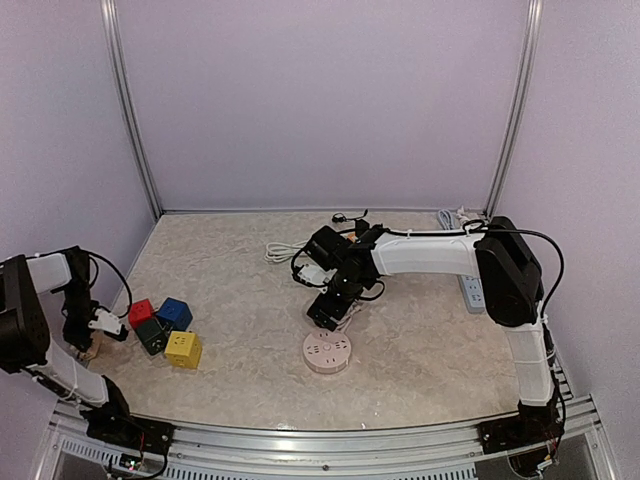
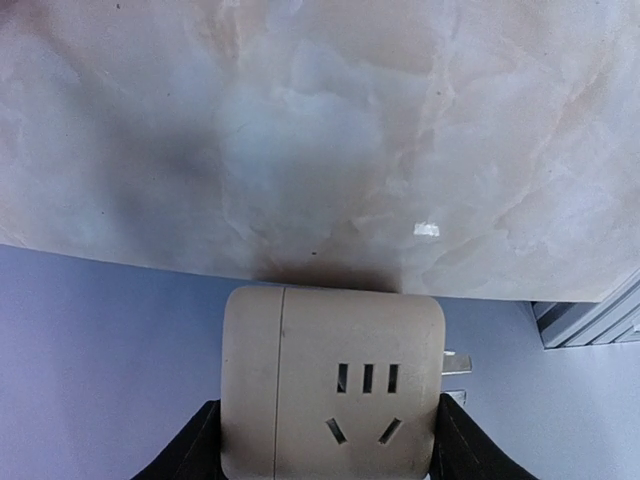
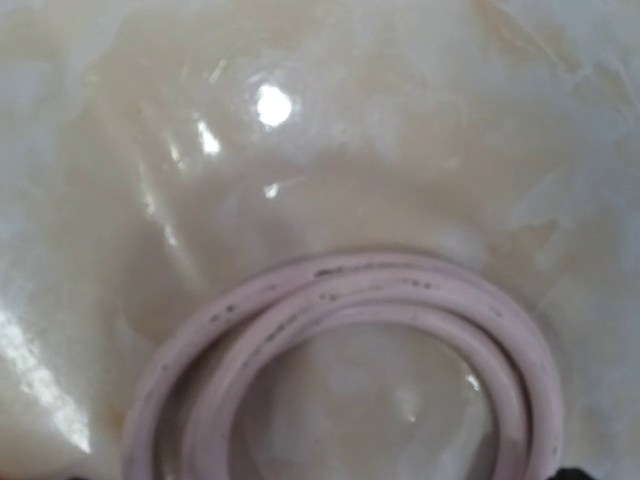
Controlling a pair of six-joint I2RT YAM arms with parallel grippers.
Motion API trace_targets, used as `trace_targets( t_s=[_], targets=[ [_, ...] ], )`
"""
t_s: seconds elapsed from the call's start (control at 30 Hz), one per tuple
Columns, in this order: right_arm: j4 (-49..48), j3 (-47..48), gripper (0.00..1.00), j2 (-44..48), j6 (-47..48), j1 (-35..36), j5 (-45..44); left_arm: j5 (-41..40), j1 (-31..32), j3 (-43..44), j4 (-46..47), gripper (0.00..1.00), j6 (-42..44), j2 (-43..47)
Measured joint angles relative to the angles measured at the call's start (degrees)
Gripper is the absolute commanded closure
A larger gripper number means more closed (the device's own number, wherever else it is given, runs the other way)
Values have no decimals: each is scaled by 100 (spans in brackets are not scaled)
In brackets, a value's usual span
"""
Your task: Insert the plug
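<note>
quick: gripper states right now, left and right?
Left gripper: closed on the beige adapter, a finger on each side.
Right gripper: open, holding nothing, just behind the pink socket.

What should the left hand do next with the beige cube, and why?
Probably lift the beige plug cube with the left gripper: its fingers sit at both sides, and the cube looks down at the table edge, far from the pink socket.
</note>
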State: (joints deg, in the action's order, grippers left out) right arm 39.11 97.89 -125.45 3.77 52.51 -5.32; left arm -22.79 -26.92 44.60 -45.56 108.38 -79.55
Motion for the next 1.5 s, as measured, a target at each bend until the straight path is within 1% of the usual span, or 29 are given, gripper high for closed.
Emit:
trace_targets(
  t_s=[0.07, 0.1, 0.27, 0.37, 0.5, 0.57, 0.63, 0.7, 0.8, 0.87, 0.93, 0.97, 1.03, 1.07, 1.17, 1.27, 1.3, 1.37, 1.43, 1.5],
  targets=[
    [2, 0, 0, 0, -2, 0, -7, 48, 48, 98, -190, 98, -107, 15],
    [2, 0, 0, 0, -9, 0, -15, 101, 79, 170, -284, 100, -164, 50],
    [7, -17, 0, 66, -177, -15, -114, 748, 166, 835, -817, 100, -409, 586],
    [0, -90, 0, 332, -411, -72, -184, 1381, 229, 1458, -1165, 100, -573, 1073],
    [-90, -111, 0, 944, -704, -136, -227, 2337, 599, 2201, -1569, 100, -890, 1639],
    [-297, -109, 1, 1388, -903, -153, -63, 2983, 929, 2667, -1915, 100, -1097, 1853],
    [-601, -107, 2, 1805, -1102, -179, 184, 3764, 1202, 3235, -2361, 100, -1303, 1904],
    [-887, -48, 2, 2118, -1316, -168, 474, 4516, 1432, 3692, -2583, 100, -1464, 1908],
    [-1279, 271, 1, 2253, -1587, -72, 981, 5523, 1825, 4142, -2800, 100, -1641, 1897],
    [-1591, 435, 0, 2251, -1738, 61, 1360, 5958, 2090, 4406, -2929, 100, -1665, 1840],
    [-1814, 612, 0, 2214, -1856, 256, 1698, 6201, 2363, 4699, -3010, 100, -1714, 1766],
    [-1856, 824, 0, 2133, -1915, 389, 1829, 6223, 2597, 4907, -3036, 100, -1753, 1722],
    [-1910, 1314, 0, 1917, -1996, 614, 1945, 6148, 2837, 5169, -3045, 100, -1818, 1707],
    [-1926, 1600, 0, 1781, -2020, 710, 1974, 6081, 3141, 5292, -3042, 100, -1838, 1714],
    [-2039, 2295, 0, 1434, -2083, 968, 2031, 5608, 3794, 5488, -3045, 100, -1845, 1895],
    [-2181, 2568, 0, 1246, -2140, 1178, 2055, 5010, 4590, 5421, -3045, 100, -1810, 2157],
    [-2229, 2614, 0, 1189, -2144, 1237, 2052, 4741, 4957, 5298, -3038, 100, -1773, 2286],
    [-2310, 2625, 0, 1113, -2144, 1329, 2035, 4411, 5410, 5047, -3075, 100, -1681, 2503],
    [-2341, 2627, 0, 1029, -2144, 1392, 2013, 4140, 5595, 4931, -3128, 100, -1635, 2632],
    [-2354, 2671, 0, 927, -2155, 1432, 2033, 3956, 5646, 4892, -3101, 100, -1587, 2640]
  ],
)
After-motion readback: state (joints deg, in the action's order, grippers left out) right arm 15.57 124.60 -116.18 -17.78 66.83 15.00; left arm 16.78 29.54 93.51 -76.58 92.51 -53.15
